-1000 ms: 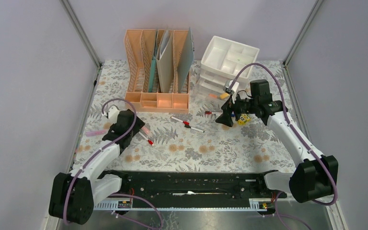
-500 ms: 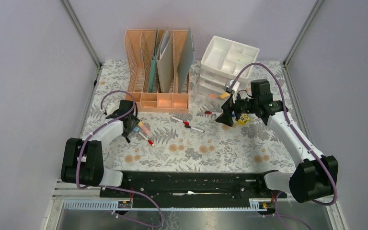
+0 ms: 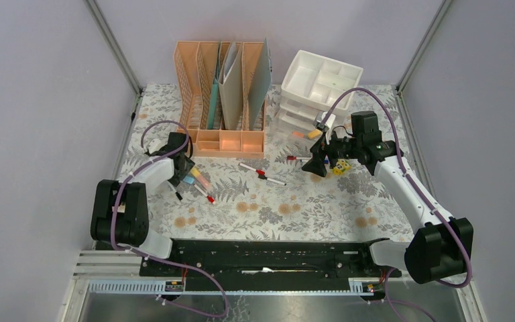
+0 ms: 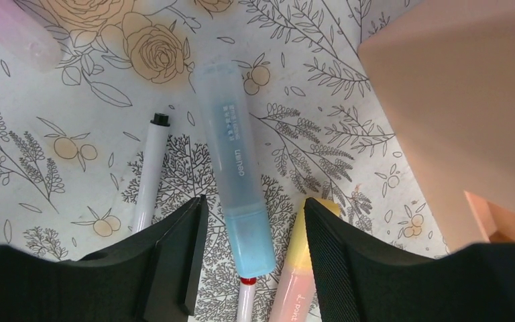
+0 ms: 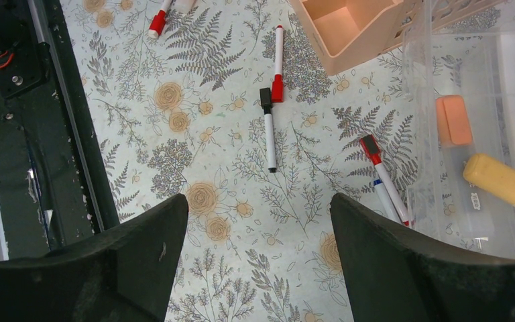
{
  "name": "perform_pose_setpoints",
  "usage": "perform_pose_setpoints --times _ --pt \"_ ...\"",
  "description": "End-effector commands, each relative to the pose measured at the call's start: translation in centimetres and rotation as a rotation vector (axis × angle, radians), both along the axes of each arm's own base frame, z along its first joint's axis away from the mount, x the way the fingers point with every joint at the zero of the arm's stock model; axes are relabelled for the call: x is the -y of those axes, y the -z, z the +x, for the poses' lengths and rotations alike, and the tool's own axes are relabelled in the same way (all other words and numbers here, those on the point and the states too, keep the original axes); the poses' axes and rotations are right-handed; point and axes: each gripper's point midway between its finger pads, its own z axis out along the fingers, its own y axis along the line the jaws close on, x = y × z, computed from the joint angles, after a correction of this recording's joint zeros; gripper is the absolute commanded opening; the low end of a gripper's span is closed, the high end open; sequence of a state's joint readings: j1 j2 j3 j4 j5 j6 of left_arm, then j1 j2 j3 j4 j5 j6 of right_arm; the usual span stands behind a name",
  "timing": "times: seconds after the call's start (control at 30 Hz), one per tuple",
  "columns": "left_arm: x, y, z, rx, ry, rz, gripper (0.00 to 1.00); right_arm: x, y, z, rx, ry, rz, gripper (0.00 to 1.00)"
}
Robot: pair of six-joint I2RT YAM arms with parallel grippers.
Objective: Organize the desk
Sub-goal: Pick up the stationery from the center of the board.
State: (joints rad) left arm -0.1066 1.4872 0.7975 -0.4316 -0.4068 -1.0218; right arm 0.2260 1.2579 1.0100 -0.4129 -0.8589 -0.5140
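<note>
The desk (image 3: pixel 295 201) took up the middle of the cell, with one peach file rack (image 3: pixel 221 100) and one white drawer unit (image 3: pixel 315 90) at the far edge. Two markers (image 3: pixel 261 173) lay mid-desk. The left gripper (image 4: pixel 255 201) sat open astride one blue highlighter (image 4: pixel 233 168), not pinching it. The right gripper (image 5: pixel 258 201) hung wide open and empty.

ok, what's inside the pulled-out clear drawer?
In the clear plastic drawer: an orange rectangular block and a yellow cylindrical stick. Its rear, under the white drawer unit, is hidden.

Pink highlighter (image 4: pixel 13 30) cut by corner; yellow pen (image 4: pixel 294 282) partly hidden behind left claw (image 4: pixel 255 221).
</note>
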Motion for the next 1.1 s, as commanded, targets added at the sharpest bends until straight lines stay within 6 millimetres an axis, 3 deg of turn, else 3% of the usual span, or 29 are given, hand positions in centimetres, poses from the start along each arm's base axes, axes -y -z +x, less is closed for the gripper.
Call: perform_pose_setpoints --times 0.0,0.3,0.43,0.6,0.67,0.83,1.07 --pt "-0.7 -0.7 1.3 0.011 -0.036 0.012 0.58 -0.2 -0.6 -0.1 0.007 -0.015 0.034 0.84" --pt "-1.1 0.6 0.6 -0.033 -0.054 0.01 0.56 -0.2 -0.6 -0.1 0.005 -0.015 0.037 0.84" --pt "-1.1 1.3 0.5 -0.074 -0.051 -0.004 0.46 -0.1 -0.7 -0.1 0.008 -0.014 0.038 0.84" --pt "-1.0 1.9 0.7 -0.119 -0.043 -0.007 0.43 0.0 -0.8 -0.1 0.011 -0.012 0.04 0.84" --pt "-0.8 2.1 0.7 -0.127 -0.038 -0.015 0.38 0.0 -0.9 -0.1 0.012 -0.011 0.041 0.84" --pt "-0.4 2.3 0.6 -0.143 -0.022 -0.035 0.1 -0.1 -1.0 -0.1 0.013 -0.014 0.044 0.84" --pt "-0.6 -0.5 0.5 -0.065 -0.021 -0.032 0.01 -0.2 -1.1 -0.4 0.003 -0.025 0.058 0.84"
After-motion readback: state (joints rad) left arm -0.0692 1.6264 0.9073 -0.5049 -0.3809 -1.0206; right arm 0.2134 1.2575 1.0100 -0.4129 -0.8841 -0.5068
